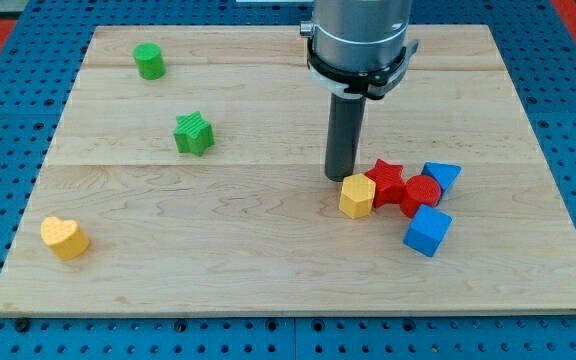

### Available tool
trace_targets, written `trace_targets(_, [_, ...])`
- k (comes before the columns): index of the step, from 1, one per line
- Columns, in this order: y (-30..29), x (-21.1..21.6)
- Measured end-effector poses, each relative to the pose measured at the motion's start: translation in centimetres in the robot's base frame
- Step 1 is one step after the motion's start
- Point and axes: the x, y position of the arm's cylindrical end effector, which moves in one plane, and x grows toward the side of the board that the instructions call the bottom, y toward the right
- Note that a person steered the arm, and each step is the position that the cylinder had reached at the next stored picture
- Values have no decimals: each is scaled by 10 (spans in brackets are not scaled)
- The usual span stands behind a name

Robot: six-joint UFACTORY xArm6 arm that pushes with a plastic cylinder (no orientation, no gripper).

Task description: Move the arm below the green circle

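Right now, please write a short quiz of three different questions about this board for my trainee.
1. True or false: my tip touches the green circle.
2. Which block lies nearest my tip? A) yellow heart B) yellow hexagon C) green star
3. Fill in: the green circle sits toward the view's top ____.

Key: 1 false, the tip is far to the view's right and lower. 2 B. 3 left.

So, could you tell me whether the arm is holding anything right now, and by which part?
Nothing is held. My tip is a bare rod resting on the board, just above-left of the yellow hexagon.
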Motion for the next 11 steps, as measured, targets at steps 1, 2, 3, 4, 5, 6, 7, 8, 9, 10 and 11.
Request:
trace_targets(1, [-5,28])
trace_targets(2, [46,30])
trace_targets(3, [23,6])
trace_targets(4, [-29,-31])
trace_targets(5, [-61,-81])
trace_targets(6, [-138,-116])
trace_targets(7, [-175,-135])
trace_targets(8, [-187,-152])
trace_targets(9, [-211,-132])
trace_targets(10, [-241,-123])
trace_targets(11, [-229,-122])
